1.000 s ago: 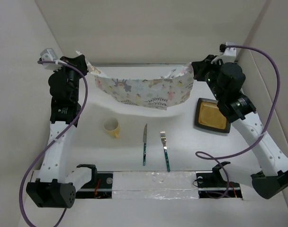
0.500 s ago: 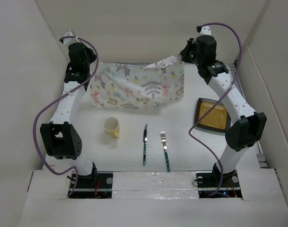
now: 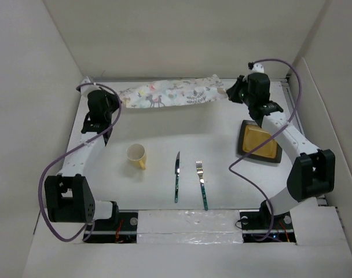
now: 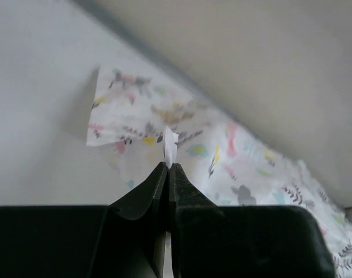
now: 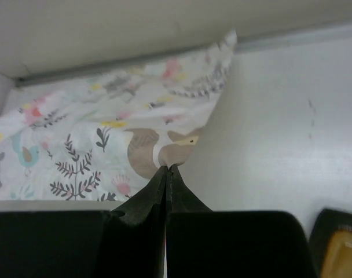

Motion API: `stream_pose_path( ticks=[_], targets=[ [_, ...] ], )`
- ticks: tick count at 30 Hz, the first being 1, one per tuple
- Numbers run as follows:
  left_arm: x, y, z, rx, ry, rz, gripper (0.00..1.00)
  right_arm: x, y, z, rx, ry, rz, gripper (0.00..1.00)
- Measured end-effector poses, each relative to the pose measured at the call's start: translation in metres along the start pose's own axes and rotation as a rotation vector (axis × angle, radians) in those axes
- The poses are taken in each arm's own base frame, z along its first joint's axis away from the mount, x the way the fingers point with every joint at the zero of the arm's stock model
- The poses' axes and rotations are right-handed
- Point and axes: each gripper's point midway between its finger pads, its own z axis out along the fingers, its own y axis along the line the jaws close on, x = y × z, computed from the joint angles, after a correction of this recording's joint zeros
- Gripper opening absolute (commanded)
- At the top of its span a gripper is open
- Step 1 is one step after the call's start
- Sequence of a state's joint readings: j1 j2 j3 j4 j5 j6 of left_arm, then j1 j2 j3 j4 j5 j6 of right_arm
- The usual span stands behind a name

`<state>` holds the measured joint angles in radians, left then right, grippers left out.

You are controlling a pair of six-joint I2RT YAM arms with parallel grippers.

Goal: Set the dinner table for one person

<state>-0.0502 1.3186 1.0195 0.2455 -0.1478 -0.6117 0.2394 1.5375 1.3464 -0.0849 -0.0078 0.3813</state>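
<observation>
One table (image 3: 164, 130): white, matte, plain, walled in white, lying under everything. On it, left to right: one cup (image 3: 136, 155), one knife (image 3: 177, 174), one fork (image 3: 201, 182), one plate (image 3: 260, 142). One mat (image 3: 170, 94) at far edge. My left gripper (image 4: 168, 165) pinches its left end, my right gripper (image 5: 167, 168) its right corner.

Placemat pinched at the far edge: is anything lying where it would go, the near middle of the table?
Yes. A knife and fork lie there, a yellow cup left of them, all nearer than the placemat. The plate sits off right.
</observation>
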Motion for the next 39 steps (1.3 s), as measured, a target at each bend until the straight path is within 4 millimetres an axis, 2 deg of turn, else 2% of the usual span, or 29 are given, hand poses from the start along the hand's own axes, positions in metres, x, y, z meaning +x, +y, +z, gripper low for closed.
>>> stream_pose_path(
  ticks=[4, 6, 9, 11, 12, 13, 15, 16, 21, 23, 28, 30, 34, 39],
  targets=[
    [0.089, 0.058, -0.003, -0.103, 0.195, -0.04, 0.0, 0.095, -0.061, 0.009, 0.119, 0.195, 0.056, 0.0],
    [0.125, 0.08, -0.009, -0.145, 0.271, -0.066, 0.0, 0.124, -0.083, 0.007, 0.167, 0.26, 0.074, 0.0],
    [0.158, 0.101, -0.021, -0.174, 0.344, -0.103, 0.02, 0.141, -0.099, 0.003, 0.197, 0.285, 0.096, 0.0],
    [0.17, 0.109, -0.028, -0.187, 0.371, -0.114, 0.2, 0.151, -0.105, 0.001, 0.205, 0.293, 0.11, 0.0],
    [0.173, 0.111, -0.03, -0.19, 0.375, -0.119, 0.33, 0.156, -0.106, 0.0, 0.206, 0.295, 0.115, 0.0],
    [0.174, 0.113, -0.032, -0.193, 0.375, -0.12, 0.56, 0.161, -0.108, -0.002, 0.208, 0.3, 0.118, 0.0],
    [0.17, 0.112, -0.038, -0.185, 0.358, -0.127, 0.67, 0.173, -0.112, -0.005, 0.217, 0.317, 0.126, 0.0],
    [0.165, 0.11, -0.041, -0.178, 0.34, -0.132, 0.69, 0.178, -0.114, -0.007, 0.222, 0.326, 0.129, 0.0],
    [0.121, 0.093, -0.049, -0.136, 0.192, -0.15, 0.67, 0.185, -0.117, -0.009, 0.233, 0.331, 0.139, 0.0],
    [0.114, 0.095, -0.049, -0.151, 0.159, -0.149, 0.67, 0.184, -0.118, -0.009, 0.24, 0.323, 0.14, 0.0],
    [0.128, 0.115, -0.043, -0.228, 0.177, -0.131, 0.67, 0.188, -0.111, -0.015, 0.23, 0.313, 0.142, 0.0],
    [0.141, 0.126, -0.04, -0.264, 0.208, -0.121, 0.66, 0.193, -0.107, -0.02, 0.222, 0.317, 0.142, 0.0],
    [0.159, 0.14, -0.038, -0.317, 0.254, -0.115, 0.65, 0.212, -0.112, -0.033, 0.239, 0.343, 0.14, 0.0],
    [0.146, 0.131, -0.039, -0.293, 0.217, -0.145, 0.63, 0.226, -0.119, -0.055, 0.266, 0.355, 0.136, 0.0]
  ],
)
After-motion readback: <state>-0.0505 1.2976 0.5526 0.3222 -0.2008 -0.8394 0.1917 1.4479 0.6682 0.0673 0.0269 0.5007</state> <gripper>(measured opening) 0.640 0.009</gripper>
